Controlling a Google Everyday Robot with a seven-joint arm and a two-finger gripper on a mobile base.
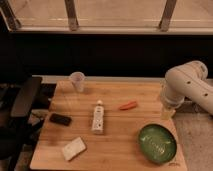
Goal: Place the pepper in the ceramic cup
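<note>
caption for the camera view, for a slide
Gripper at the right edge of the wooden table; the pepper lies mid-table, the ceramic cup stands near the far left corner.

One camera looks down from high up, at a steep slant, onto a wooden table (120, 150). It views from the table's 6 o'clock side and faces 12 o'clock, toward a window sill (110, 30) beyond the far edge. It sits at middle range, so nearly the whole tabletop fits in view. A ceramic cup (77, 81) marks 11 o'clock and a green bowl (157, 143) marks 5 o'clock. The robot arm (187, 85) enters at 3 o'clock, its gripper (167, 111) at the table's right edge.
</note>
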